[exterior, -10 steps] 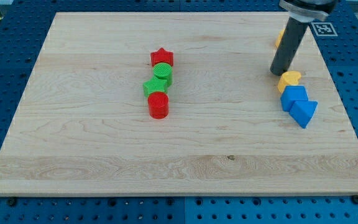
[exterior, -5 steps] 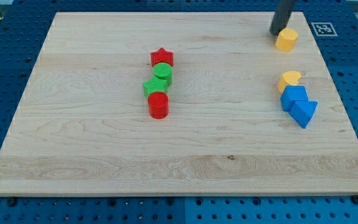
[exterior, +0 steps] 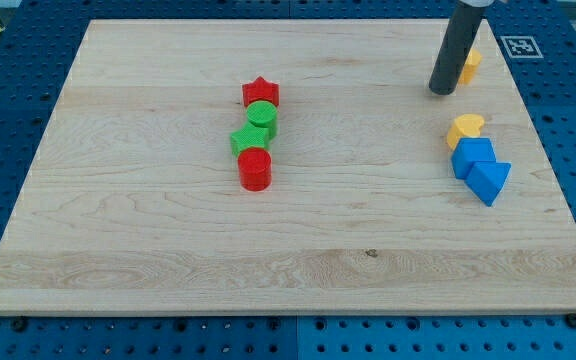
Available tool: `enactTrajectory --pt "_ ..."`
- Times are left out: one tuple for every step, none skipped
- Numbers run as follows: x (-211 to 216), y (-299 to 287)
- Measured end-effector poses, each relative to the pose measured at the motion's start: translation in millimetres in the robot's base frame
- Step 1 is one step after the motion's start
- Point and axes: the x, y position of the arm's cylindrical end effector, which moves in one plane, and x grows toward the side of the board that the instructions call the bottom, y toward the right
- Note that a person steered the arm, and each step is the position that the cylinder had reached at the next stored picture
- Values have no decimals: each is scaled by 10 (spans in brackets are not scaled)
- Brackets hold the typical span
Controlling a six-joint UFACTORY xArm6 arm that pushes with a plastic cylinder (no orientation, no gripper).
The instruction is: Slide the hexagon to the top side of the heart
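Note:
The yellow hexagon (exterior: pixel 469 66) lies near the board's top right, partly hidden behind my rod. My tip (exterior: pixel 441 92) rests on the board just to the lower left of the hexagon. The yellow heart (exterior: pixel 465 129) lies below it, at the right side of the board, a short way to the lower right of my tip. The hexagon and the heart are apart.
A blue block touches the heart from below, and a blue triangle (exterior: pixel 490 181) touches that block. At the board's middle stands a column: red star (exterior: pixel 261 93), green cylinder (exterior: pixel 262 117), green block (exterior: pixel 247 139), red cylinder (exterior: pixel 255 169). The board's right edge (exterior: pixel 548 150) is near.
My tip went from beside the heart up to the hexagon's top left, then came down to its lower left. The hexagon has not clearly moved.

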Motion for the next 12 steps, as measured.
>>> enactTrajectory --pt "-425 -170" --pt "-982 -115" --pt "-1057 405" --pt "-637 565" --pt "-307 268" --pt "-260 151" --pt "-354 150" --pt "-224 151" --pt "-364 69" --pt "-392 -179" --pt "-164 -182" --pt "73 -97"
